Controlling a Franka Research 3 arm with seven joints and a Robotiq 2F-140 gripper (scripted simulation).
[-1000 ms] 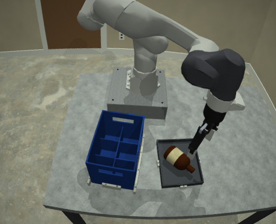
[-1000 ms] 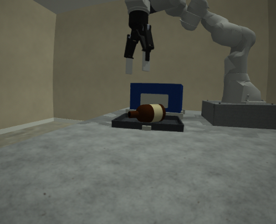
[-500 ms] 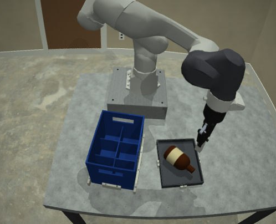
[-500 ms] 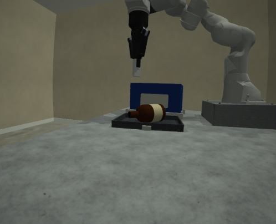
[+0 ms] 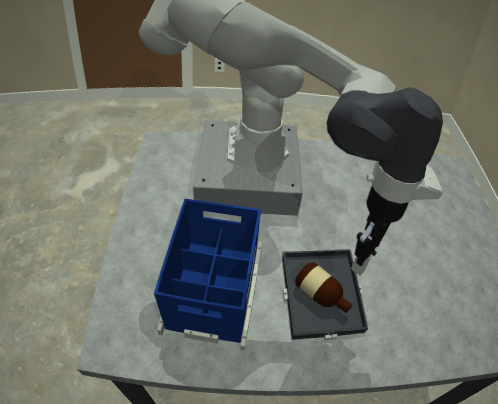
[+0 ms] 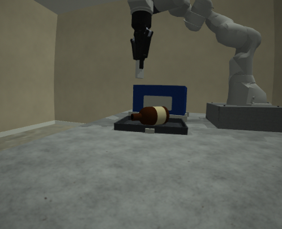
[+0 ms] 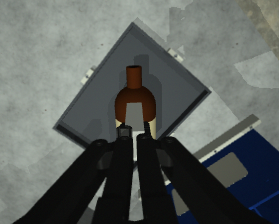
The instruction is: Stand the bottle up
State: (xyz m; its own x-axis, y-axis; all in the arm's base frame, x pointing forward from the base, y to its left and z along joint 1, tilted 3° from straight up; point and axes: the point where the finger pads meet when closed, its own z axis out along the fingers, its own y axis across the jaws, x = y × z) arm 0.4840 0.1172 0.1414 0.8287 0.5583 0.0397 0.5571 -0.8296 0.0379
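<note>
A brown bottle [image 5: 323, 287] with a cream label lies on its side in the dark grey tray, neck toward the tray's front right corner. It also shows in the exterior view [image 6: 151, 115] and in the wrist view [image 7: 134, 100]. My gripper [image 5: 360, 266] hangs well above the tray, over the bottle, pointing down. Its fingers are shut with nothing between them, as the exterior view [image 6: 140, 73] and the wrist view [image 7: 133, 131] show. The bottle's label end is partly hidden behind the fingers in the wrist view.
A blue crate [image 5: 209, 267] with several empty compartments stands just left of the tray. The arm's grey base block [image 5: 248, 170] sits behind them. The table's edges run close on the left and front.
</note>
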